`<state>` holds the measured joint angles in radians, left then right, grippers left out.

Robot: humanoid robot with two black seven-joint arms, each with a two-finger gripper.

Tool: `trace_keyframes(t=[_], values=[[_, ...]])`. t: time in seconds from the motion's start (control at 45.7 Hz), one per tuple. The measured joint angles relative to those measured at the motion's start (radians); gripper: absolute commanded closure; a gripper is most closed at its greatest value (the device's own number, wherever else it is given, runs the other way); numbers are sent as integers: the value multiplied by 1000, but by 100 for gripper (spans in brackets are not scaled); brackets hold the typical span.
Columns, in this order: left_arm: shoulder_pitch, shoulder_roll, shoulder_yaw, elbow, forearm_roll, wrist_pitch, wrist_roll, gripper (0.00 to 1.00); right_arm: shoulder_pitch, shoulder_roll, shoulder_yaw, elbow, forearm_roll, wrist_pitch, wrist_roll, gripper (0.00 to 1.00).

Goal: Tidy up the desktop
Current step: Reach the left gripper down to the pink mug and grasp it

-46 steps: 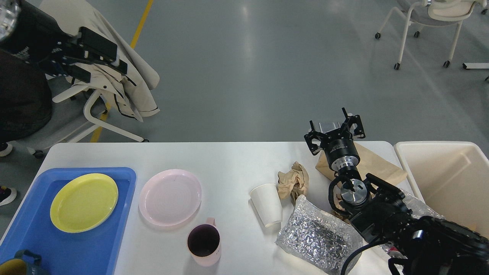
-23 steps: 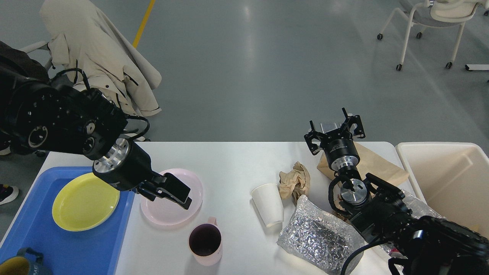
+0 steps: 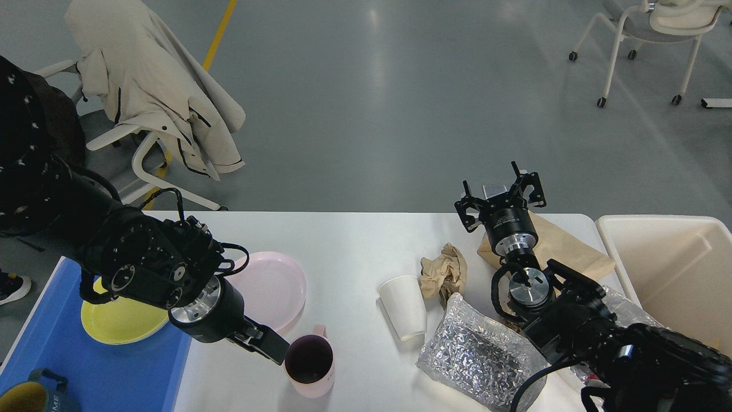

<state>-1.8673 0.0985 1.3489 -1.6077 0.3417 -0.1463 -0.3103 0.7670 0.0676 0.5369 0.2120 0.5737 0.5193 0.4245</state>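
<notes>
The white desktop (image 3: 354, 243) holds a pink plate (image 3: 277, 286), a pink mug (image 3: 309, 367), a white paper cup (image 3: 404, 306), a crumpled brown paper (image 3: 443, 272), a flat brown paper bag (image 3: 566, 249) and a silver foil bag (image 3: 477, 355). My left gripper (image 3: 267, 345) is low over the desktop, its tip right at the mug's left rim; its fingers look like one dark block. My right gripper (image 3: 501, 193) is open and empty, raised over the far edge by the brown bag.
A blue tray (image 3: 114, 372) at the left holds a yellow plate (image 3: 111, 326) and a teal mug (image 3: 26, 397). A cream bin (image 3: 675, 269) stands at the right. Chairs stand behind the table, one with a coat (image 3: 154, 86).
My left arm has swung down from high at the back left, across the pink plate, to the pink mug's left side. The right arm has not moved.
</notes>
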Motion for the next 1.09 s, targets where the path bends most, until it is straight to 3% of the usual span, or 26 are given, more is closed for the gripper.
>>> trace_keyframes(t=[0.109, 0.241, 0.372, 0.591, 0.832, 0.985, 1.095], values=[[63, -28, 0, 20, -6, 66, 26, 4, 0, 0, 0, 0, 0, 0, 0, 0], [141, -57, -9, 76, -22, 141, 66, 17, 0, 0, 0, 0, 0, 1, 0, 0], [173, -67, -16, 103, -49, 167, 72, 35, 0, 0, 0, 0, 0, 1, 0, 0], [211, -108, -37, 150, -80, 184, 78, 45, 0, 0, 0, 0, 0, 1, 0, 0], [262, -154, -61, 196, -102, 215, 118, 57, 0, 0, 0, 1, 0, 1, 0, 0], [276, -170, -62, 202, -102, 234, 129, 92, 0, 0, 0, 1, 0, 1, 0, 0], [266, -166, -61, 199, -101, 238, 129, 99, 0, 0, 0, 1, 0, 1, 0, 0]])
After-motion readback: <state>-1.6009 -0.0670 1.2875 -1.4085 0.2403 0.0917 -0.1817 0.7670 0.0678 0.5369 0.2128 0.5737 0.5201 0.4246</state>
